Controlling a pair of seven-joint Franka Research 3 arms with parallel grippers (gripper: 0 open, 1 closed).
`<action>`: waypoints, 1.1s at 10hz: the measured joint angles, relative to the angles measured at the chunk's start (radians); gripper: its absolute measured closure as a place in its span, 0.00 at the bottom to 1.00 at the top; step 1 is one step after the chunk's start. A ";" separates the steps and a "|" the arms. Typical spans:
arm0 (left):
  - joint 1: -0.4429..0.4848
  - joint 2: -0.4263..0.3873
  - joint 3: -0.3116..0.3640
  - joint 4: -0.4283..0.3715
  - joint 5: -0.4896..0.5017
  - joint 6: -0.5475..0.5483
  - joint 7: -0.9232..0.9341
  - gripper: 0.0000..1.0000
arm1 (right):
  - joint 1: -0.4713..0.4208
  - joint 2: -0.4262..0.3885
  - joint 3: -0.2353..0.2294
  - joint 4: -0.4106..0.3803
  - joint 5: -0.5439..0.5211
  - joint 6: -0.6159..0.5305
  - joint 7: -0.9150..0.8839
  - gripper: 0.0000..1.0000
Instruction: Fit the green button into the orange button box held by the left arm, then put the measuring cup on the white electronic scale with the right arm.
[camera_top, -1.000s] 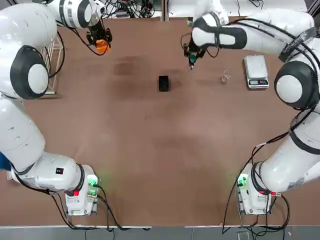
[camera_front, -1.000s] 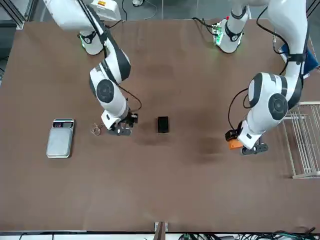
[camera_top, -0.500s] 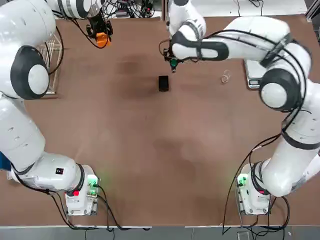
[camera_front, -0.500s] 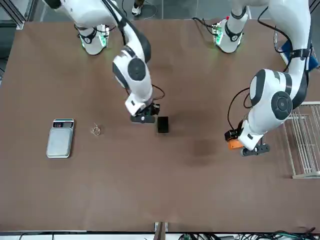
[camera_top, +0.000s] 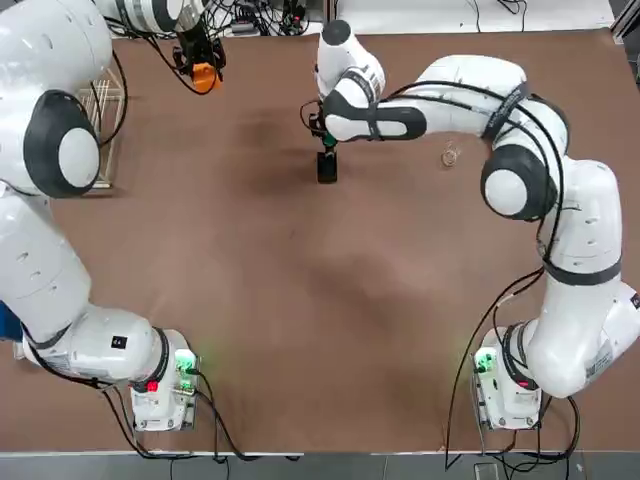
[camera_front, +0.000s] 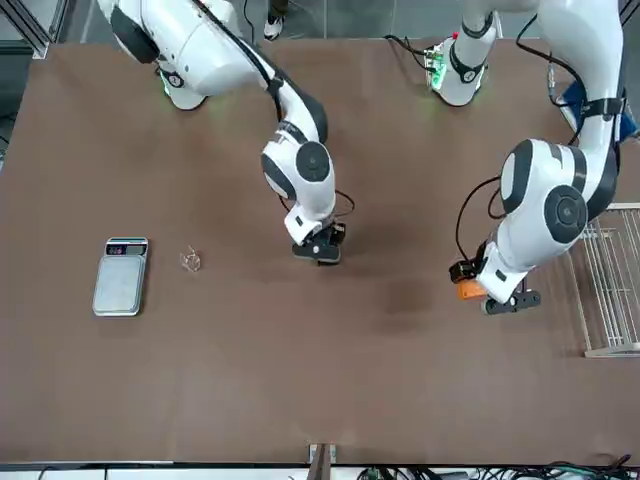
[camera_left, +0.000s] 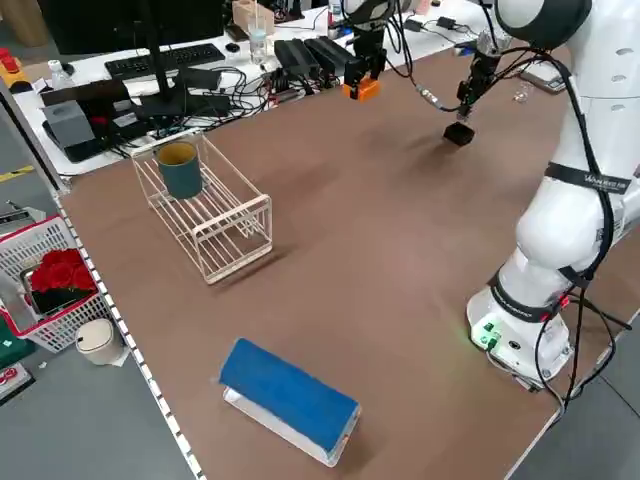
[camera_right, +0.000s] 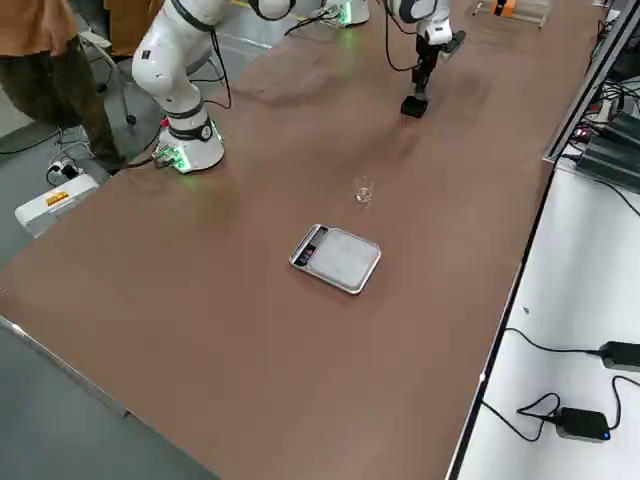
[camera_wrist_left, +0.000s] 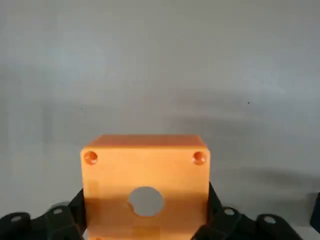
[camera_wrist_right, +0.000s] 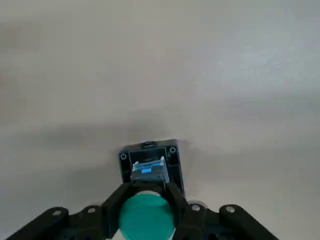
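A small black block (camera_top: 327, 167) sits on the brown table (camera_top: 300, 300) near mid-table. At the table's edge stands a white wire rack (camera_left: 212, 215) holding a teal cup (camera_left: 180, 168). A blue-topped pad (camera_left: 289, 399) lies nearer the corner. Off the table, a red basket (camera_left: 45, 285), a keyboard (camera_left: 166, 61), and a person (camera_right: 45, 60) standing.

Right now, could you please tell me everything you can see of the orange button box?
The orange button box is a small, bright orange cube that looks like matte plastic. The face turned to the left wrist camera has a round, empty hole near its middle and two small screw recesses at its upper corners. It sits level between the dark fingers of the left pincer, clear of the table at its far edge. Nothing else touches it.
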 joint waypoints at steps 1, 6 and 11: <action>0.000 0.003 0.000 0.001 0.000 0.000 0.000 0.14 | 0.006 0.012 0.000 0.003 -0.003 0.009 0.008 0.63; 0.000 0.005 0.000 0.002 0.000 0.000 -0.015 0.14 | 0.023 0.026 0.000 0.004 -0.005 0.009 0.048 0.63; 0.000 0.011 0.000 0.002 0.000 0.000 -0.017 0.14 | 0.024 0.049 0.000 0.004 -0.032 0.009 0.075 0.63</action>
